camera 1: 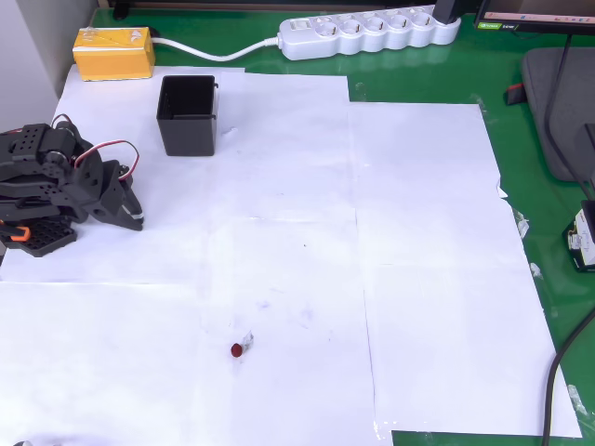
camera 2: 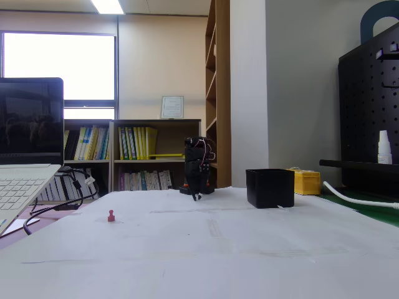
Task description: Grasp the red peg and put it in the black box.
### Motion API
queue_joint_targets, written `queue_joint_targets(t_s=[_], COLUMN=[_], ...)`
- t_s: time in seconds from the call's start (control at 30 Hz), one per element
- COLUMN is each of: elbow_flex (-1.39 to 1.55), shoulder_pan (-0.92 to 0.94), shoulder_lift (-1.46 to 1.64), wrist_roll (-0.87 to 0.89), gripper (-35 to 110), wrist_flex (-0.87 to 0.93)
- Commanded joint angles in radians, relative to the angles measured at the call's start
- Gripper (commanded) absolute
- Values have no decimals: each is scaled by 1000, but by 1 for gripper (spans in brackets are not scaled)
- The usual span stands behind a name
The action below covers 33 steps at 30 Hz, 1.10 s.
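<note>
White paper sheets [camera 1: 418, 232] cover the green table, with bookshelves [camera 2: 134, 156] beyond in the fixed view. From above, I see my arm folded at the left edge, its gripper [camera 1: 130, 216] low over the paper; I cannot tell how far its fingers are parted, and nothing is between them. Far left sits the black box [camera 1: 187, 114], upright, just beside a yellow box [camera 1: 113, 53]. Well apart, near the front, lies the red peg [camera 1: 236, 350].

Readable text: none you can make out | book spines [camera 2: 138, 142], framed notice [camera 2: 172, 106]: too small to read.
</note>
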Motion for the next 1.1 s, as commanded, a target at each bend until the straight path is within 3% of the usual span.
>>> queue_joint_targets(t_s=[0.0, 0.5, 0.7, 1.07], elbow_flex=[-84, -74, -72, -71], shoulder_pan=[21, 156, 173, 221], shoulder_lift=[74, 696, 788, 1273], wrist_roll=[12, 5, -15, -51], gripper=[0, 0, 0, -1], wrist_flex=[-123, -934, -1048, -1687])
